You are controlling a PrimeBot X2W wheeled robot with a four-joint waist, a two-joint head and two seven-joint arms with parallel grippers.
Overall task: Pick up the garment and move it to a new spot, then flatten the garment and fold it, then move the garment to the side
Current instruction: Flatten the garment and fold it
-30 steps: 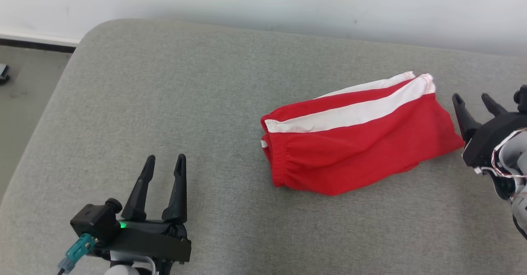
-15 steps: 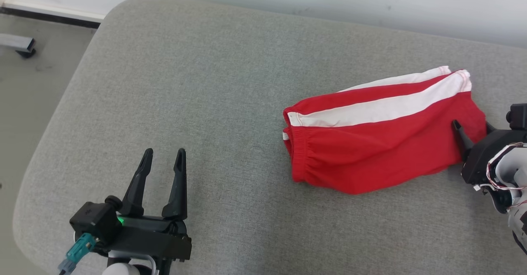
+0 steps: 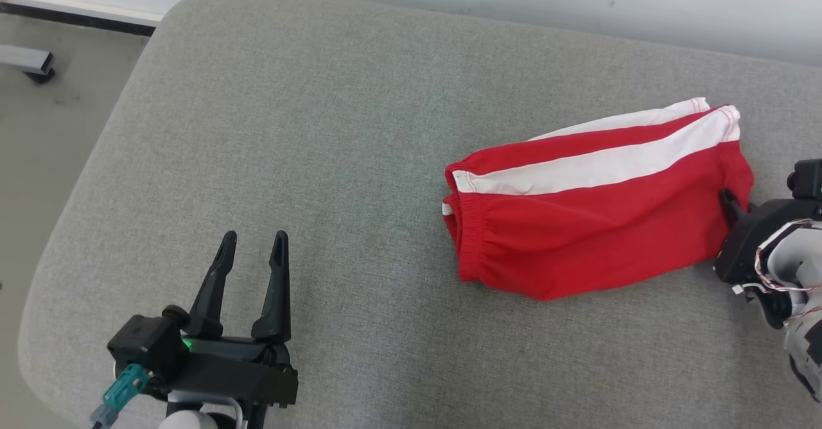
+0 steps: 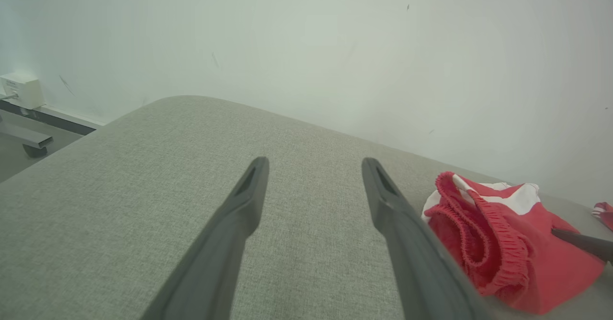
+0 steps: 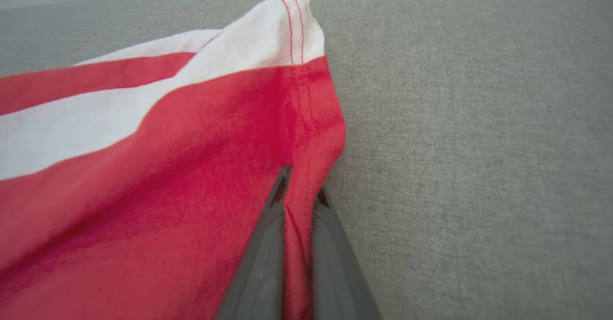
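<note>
Garment [image 3: 597, 223] lies on cushion [image 3: 321, 127], hem pinched in right tool [image 5: 301, 186]; left tool [image 3: 255, 237] spread, empty.

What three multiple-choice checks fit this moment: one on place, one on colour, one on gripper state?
1. The right gripper meets the shorts at: A the waistband; B the leg hem; C the middle.
2. The shorts' stripe is: A white; B blue; C black.
3. The left gripper is: A shut on cloth; B shut, empty; C open, empty.
Key: 1 B, the stitched hem edge is pinched between its fingers; 2 A, a white band runs along the red; 3 C, its fingers stand spread over the grey cushion.
</note>
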